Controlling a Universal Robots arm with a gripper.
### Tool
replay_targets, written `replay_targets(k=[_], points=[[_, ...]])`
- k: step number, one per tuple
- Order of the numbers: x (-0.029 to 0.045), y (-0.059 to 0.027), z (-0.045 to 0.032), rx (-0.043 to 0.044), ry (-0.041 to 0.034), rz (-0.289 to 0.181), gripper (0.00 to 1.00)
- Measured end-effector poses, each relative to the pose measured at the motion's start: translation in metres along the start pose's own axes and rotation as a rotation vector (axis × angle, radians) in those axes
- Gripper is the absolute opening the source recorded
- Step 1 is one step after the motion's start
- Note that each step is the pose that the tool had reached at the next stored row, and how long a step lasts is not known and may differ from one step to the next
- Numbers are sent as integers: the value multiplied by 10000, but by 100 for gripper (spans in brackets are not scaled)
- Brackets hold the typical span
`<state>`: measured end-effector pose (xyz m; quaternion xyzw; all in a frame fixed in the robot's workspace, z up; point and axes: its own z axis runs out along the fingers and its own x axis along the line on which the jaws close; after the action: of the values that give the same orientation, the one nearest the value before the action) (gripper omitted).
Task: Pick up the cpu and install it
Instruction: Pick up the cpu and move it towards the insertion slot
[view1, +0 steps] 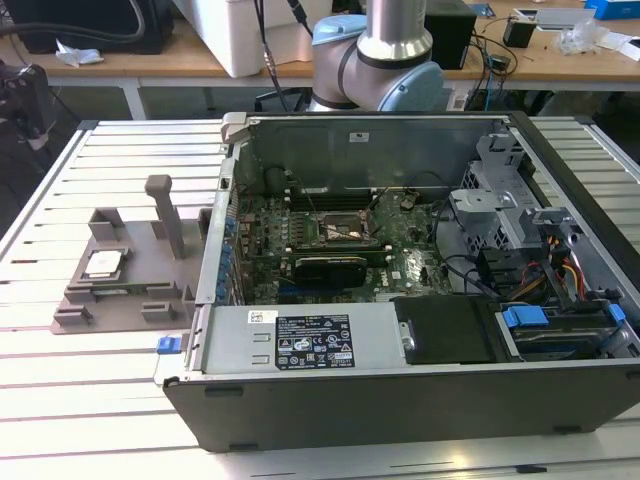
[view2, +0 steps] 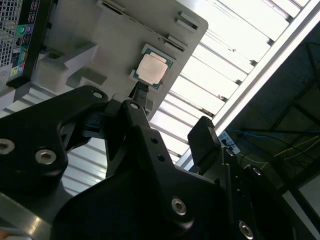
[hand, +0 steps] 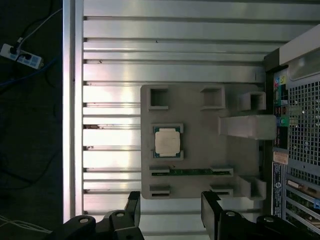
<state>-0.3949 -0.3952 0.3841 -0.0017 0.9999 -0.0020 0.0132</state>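
Exterior view's left: I see the cpu (view1: 104, 264) sitting in its grey tray (view1: 145, 268); in the first wrist view, my gripper (hand: 172, 212) is released and empty.

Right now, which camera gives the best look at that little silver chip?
The first wrist view: it looks squarely down on the cpu, whole and unblocked in its grey holder. The second wrist view shows it tilted. The exterior view shows it small, at the exterior view's left.
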Motion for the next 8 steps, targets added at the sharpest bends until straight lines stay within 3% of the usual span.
replay_targets(k=[8], points=[[2,0,66,0,0,0,60]])
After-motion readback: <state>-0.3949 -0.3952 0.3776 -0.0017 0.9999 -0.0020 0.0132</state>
